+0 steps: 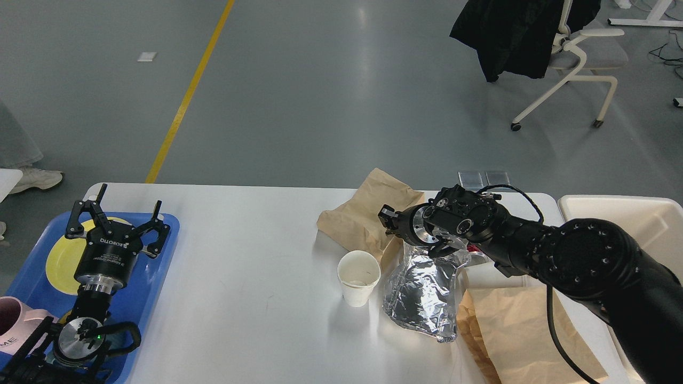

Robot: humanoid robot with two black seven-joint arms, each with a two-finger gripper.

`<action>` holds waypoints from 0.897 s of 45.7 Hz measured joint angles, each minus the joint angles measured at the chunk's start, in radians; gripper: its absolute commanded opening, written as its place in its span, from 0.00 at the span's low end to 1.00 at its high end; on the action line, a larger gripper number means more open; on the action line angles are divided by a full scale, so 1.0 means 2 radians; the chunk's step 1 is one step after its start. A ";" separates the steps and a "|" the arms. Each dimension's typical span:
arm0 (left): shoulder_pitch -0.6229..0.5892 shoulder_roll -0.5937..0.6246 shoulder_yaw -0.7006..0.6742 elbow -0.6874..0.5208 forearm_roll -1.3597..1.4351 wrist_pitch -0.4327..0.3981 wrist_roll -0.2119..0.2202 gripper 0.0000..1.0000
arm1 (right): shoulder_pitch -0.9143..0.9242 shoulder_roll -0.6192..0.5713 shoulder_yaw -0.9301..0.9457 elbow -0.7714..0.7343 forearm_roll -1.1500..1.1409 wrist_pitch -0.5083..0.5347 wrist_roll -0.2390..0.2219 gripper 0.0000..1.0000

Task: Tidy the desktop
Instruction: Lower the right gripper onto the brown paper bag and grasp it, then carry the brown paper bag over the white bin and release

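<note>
The white desktop (251, 250) fills the lower part of the head view. On it lie a white paper cup (358, 277), a crinkled silver foil bag (424, 296) and a brown paper bag (512, 330). My right gripper (388, 217) holds a second, crumpled brown paper bag up by its right edge, above the foil bag. It is dark and seen end-on, so its fingers cannot be told apart. My left gripper (120, 216) is open and empty above the blue tray (160, 266).
The blue tray at the left holds a yellow plate (61, 261) and a pink mug (16, 325). A cream bin (619, 210) stands at the table's right edge. An office chair (576, 58) with a black coat stands on the floor beyond.
</note>
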 measured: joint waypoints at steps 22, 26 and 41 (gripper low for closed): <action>0.000 0.000 0.000 0.000 0.000 0.000 0.001 0.96 | 0.101 -0.058 0.004 0.108 0.008 0.000 -0.007 0.00; 0.000 0.000 0.000 0.000 0.000 0.000 0.001 0.96 | 0.163 -0.099 -0.017 0.180 0.006 0.004 -0.017 0.00; 0.001 0.000 0.000 0.000 0.000 0.000 0.000 0.96 | 0.532 -0.178 -0.286 0.486 -0.017 0.141 -0.006 0.00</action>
